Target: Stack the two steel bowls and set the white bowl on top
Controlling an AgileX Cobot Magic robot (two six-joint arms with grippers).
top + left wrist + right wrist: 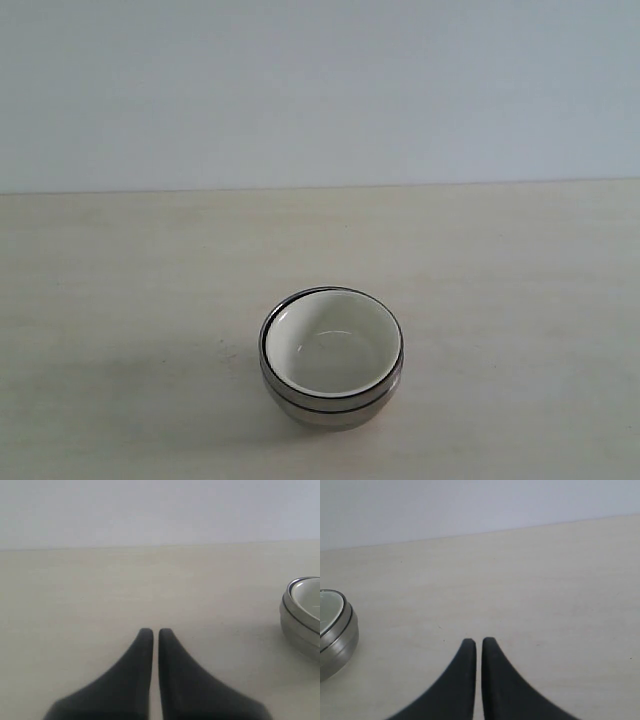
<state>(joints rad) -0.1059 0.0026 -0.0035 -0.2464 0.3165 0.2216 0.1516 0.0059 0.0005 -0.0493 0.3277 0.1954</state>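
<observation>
The two steel bowls [330,402] sit nested one inside the other near the table's front middle, and the white bowl [335,345] rests inside the upper one. The left wrist view catches the stack [301,617] at its edge, apart from my left gripper [156,631], which is shut and empty over bare tabletop. In the right wrist view the stack [335,635] also shows at the edge, well away from my right gripper [478,641], shut with nothing held. Neither gripper appears in the exterior view.
A pale wooden table [120,300] runs back to a plain light wall [320,90]. Nothing else stands on it.
</observation>
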